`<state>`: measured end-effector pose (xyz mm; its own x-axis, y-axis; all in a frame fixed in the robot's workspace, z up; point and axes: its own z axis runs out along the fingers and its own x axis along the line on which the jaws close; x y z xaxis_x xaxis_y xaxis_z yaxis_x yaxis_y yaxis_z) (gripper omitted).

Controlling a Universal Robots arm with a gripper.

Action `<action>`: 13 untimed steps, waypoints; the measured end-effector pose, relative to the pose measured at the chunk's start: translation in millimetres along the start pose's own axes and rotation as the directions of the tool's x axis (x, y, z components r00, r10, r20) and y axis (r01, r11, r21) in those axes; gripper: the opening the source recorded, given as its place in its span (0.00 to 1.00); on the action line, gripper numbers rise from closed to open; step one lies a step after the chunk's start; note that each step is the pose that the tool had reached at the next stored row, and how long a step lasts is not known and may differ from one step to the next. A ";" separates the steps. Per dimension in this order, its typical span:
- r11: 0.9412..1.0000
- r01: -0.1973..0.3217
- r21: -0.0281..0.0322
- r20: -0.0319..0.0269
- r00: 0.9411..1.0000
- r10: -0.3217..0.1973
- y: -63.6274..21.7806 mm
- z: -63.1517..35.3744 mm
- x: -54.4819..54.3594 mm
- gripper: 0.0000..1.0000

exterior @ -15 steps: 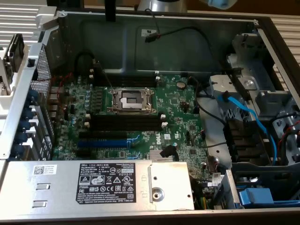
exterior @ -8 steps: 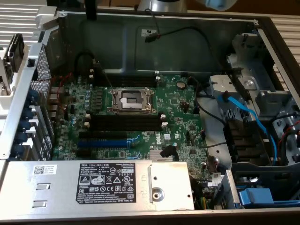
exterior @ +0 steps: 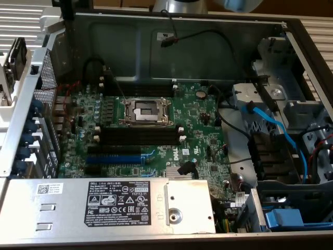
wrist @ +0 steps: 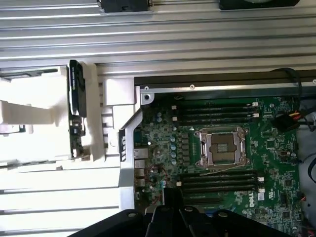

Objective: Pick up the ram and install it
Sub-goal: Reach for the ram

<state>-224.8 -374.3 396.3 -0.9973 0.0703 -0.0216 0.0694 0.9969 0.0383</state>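
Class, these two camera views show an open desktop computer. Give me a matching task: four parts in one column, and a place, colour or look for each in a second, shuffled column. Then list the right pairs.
Parts
1. ram
2. CPU socket
3. expansion slot
4. power supply

Descriptions
A. blue, on the motherboard
B. silver box with a black label
C. held in a white holder outside the case
D. metal-framed, between two banks of black memory slots

Pairs: 1-C, 2-D, 3-A, 4-B
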 end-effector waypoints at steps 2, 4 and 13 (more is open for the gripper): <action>1.000 0.000 0.000 0.000 1.000 0.000 -0.6 -0.2 9.4 0.10; 1.000 0.000 0.000 0.000 1.000 0.000 -1.1 -0.4 18.2 0.10; 1.000 0.000 0.000 0.000 1.000 0.000 -3.2 -1.4 59.2 0.10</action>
<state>-284.1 -373.4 396.3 -0.9973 0.0704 -0.0216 0.0696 0.9968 0.0384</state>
